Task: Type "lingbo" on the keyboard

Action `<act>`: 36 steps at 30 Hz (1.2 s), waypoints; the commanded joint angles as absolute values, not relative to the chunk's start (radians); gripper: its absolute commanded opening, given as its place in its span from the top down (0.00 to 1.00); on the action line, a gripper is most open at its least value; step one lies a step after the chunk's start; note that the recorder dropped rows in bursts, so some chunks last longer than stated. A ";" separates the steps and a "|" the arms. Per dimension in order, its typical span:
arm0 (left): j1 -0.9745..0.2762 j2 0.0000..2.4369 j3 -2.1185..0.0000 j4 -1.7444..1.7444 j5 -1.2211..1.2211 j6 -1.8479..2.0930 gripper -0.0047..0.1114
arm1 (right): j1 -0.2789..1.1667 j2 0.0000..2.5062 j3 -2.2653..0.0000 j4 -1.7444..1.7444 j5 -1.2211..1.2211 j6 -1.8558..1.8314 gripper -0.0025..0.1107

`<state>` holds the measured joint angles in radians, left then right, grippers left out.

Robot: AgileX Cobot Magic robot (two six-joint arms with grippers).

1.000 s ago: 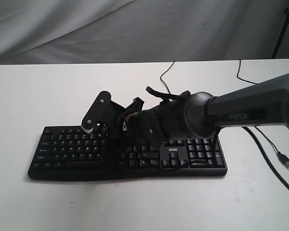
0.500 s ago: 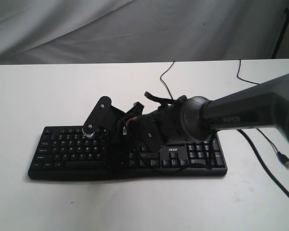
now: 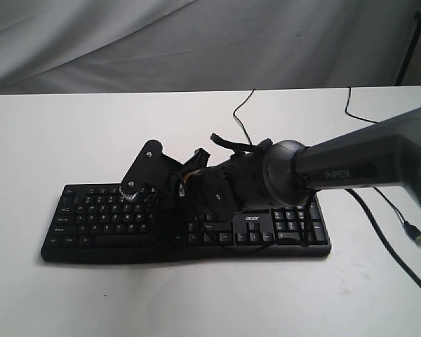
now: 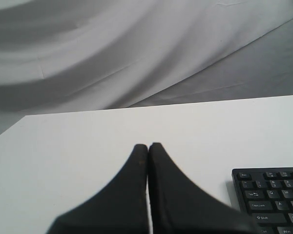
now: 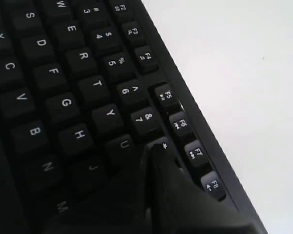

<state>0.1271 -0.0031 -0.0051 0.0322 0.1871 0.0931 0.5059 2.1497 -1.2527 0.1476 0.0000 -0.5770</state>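
Note:
The black keyboard point(image 3: 98, 217) lies across the white table point(image 3: 196, 295), with its acer logo point(image 3: 252, 218) showing below my right arm. That arm reaches over it from the right. My right gripper point(image 3: 135, 191) is shut with nothing held, tips down on the upper letter rows. In the right wrist view the right gripper point(image 5: 154, 148) touches the keyboard point(image 5: 63, 63) just past the 7 key point(image 5: 147, 119), beside U point(image 5: 124, 144). My left gripper point(image 4: 148, 146) is shut and empty above bare table, with the keyboard's corner point(image 4: 268, 195) off to one side. The exterior view does not show it.
The keyboard's thin black cable point(image 3: 240, 112) runs toward the back of the table. A thicker cable with a USB plug point(image 3: 419, 239) lies at the right. Grey cloth point(image 3: 196, 42) hangs behind the table, and a black stand leg point(image 3: 410, 42) is at the far right.
A second ago the right arm shifted slightly left and its gripper tip dropped lower onto the keys. Over the last half second nothing has visibly moved.

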 commanded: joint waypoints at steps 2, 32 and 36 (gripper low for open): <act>0.123 0.000 0.000 0.032 0.183 0.090 0.95 | 0.505 2.131 -1.259 0.140 0.000 -0.583 0.98; 0.123 0.000 0.000 0.032 0.183 0.090 0.95 | 0.593 2.093 -1.259 0.129 0.092 -0.583 0.98; 0.123 0.000 0.000 0.032 0.183 0.090 0.95 | 0.593 2.102 -1.259 0.129 0.087 -0.583 0.98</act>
